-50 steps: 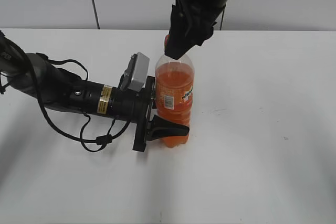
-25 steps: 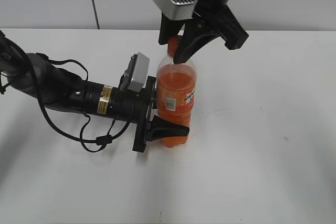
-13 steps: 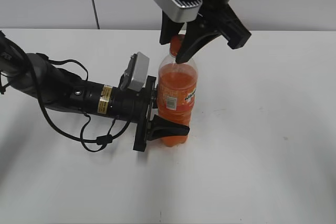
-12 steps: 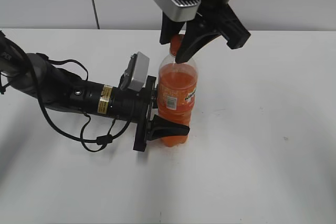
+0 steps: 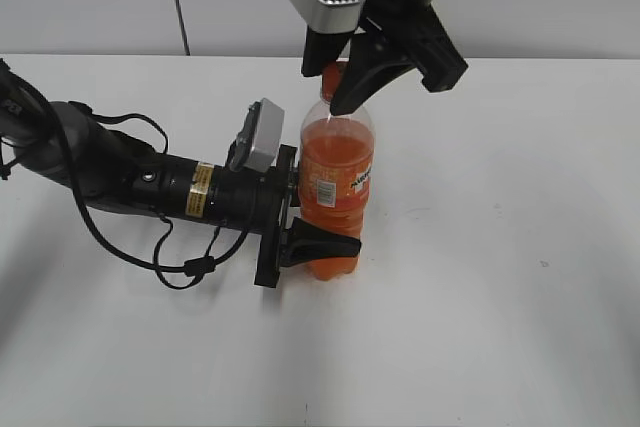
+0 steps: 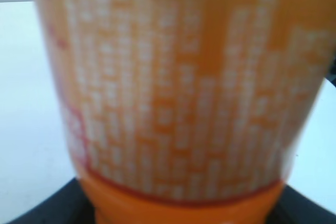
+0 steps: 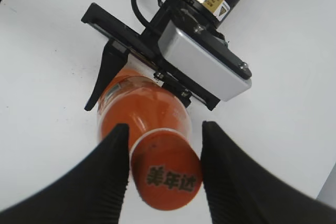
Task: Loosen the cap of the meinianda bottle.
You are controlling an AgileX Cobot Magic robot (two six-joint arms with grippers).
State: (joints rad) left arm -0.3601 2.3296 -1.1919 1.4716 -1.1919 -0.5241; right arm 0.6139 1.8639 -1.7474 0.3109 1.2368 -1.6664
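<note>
Right wrist view: cap [image 7: 167, 174] bears dark Chinese characters; right gripper [image 7: 164, 174] fingers flank it, contact unclear. Left gripper [image 5: 318, 212] clamps the meinianda bottle [image 5: 337, 187] on white table [image 5: 500, 277].

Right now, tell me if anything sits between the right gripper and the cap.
Nothing visible does. The right gripper straddles the cap, one finger on each side with small gaps. The left gripper holds the bottle lower down, clear of the cap.

Meinianda bottle [image 5: 336, 187]: clear plastic, orange drink, orange label with fine white print and a white patch. Cap [image 7: 167, 174]: orange-red, dark characters on top, between black ribbed fingers [image 7: 110, 171]. Surface [image 5: 500, 247]: white. Left arm's wrist band [image 5: 203, 189]: yellow. Wrist camera housings [image 5: 260, 137]: grey.
</note>
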